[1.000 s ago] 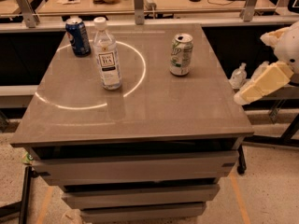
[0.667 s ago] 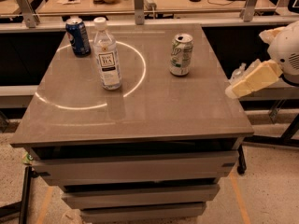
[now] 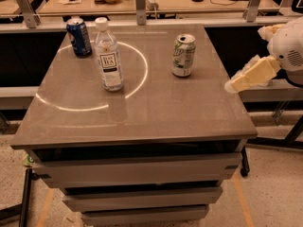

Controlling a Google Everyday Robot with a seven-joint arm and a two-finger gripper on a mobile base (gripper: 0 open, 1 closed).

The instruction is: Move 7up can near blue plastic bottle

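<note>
The 7up can (image 3: pixel 183 55), pale white and green with a silver top, stands upright on the right rear part of the grey table (image 3: pixel 142 108). The blue plastic bottle (image 3: pixel 108 56), clear with a white cap and white label, stands upright to the can's left. My gripper (image 3: pixel 233 84) is at the table's right edge, to the right of the can and a little nearer the front, apart from it, with its cream fingers pointing left and nothing in it.
A dark blue can (image 3: pixel 78 37) stands at the table's rear left, behind the bottle. A bright arc of light curves across the tabletop. A desk with metal posts (image 3: pixel 140 4) and clutter runs behind the table. Drawers sit below the top.
My gripper has moved left, from beyond the table's right side to its right edge. The cans and the bottle have not moved.
</note>
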